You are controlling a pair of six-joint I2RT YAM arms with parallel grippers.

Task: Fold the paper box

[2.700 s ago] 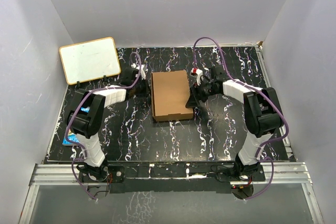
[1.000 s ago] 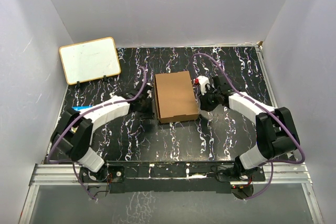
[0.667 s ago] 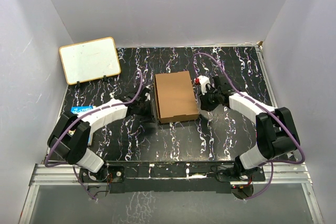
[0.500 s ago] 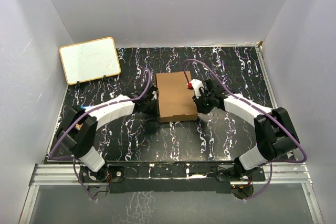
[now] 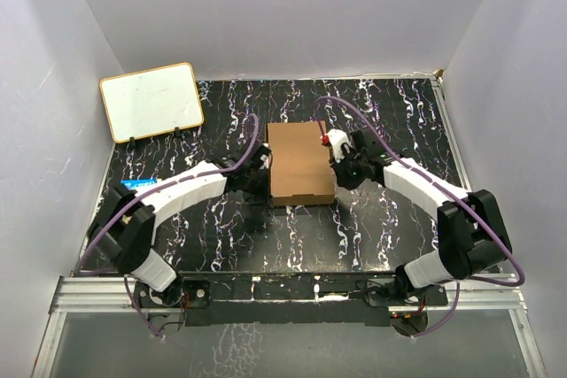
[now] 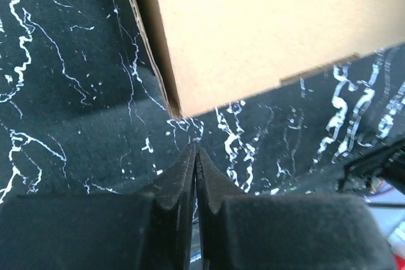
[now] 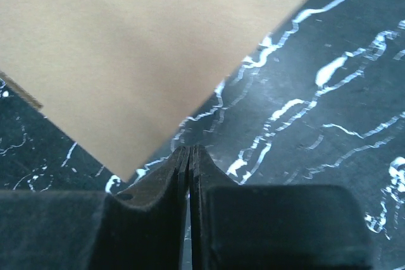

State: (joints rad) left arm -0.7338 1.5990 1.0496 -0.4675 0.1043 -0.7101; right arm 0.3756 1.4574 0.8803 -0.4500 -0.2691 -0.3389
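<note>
The paper box [image 5: 299, 163] lies shut and flat on the black marbled table [image 5: 372, 236], a shallow brown cardboard rectangle. My left gripper [image 5: 263, 168] sits low against its left side, near the front corner. In the left wrist view the box [image 6: 253, 23] fills the top and the gripper [image 6: 195, 153] is shut on nothing, just short of the box corner. My right gripper [image 5: 337, 171] is at the box's right side. In the right wrist view the box [image 7: 139, 49] fills the upper left, and the gripper [image 7: 190, 150] is shut and empty beside its edge.
A white board with a tan frame [image 5: 151, 101] leans at the back left corner. A blue flat item [image 5: 137, 185] shows partly under my left arm. Grey walls close in the table on three sides.
My left gripper has moved toward the front along the box's left side, and my right gripper has moved slightly right and toward the front. The box has shifted slightly to the right.
</note>
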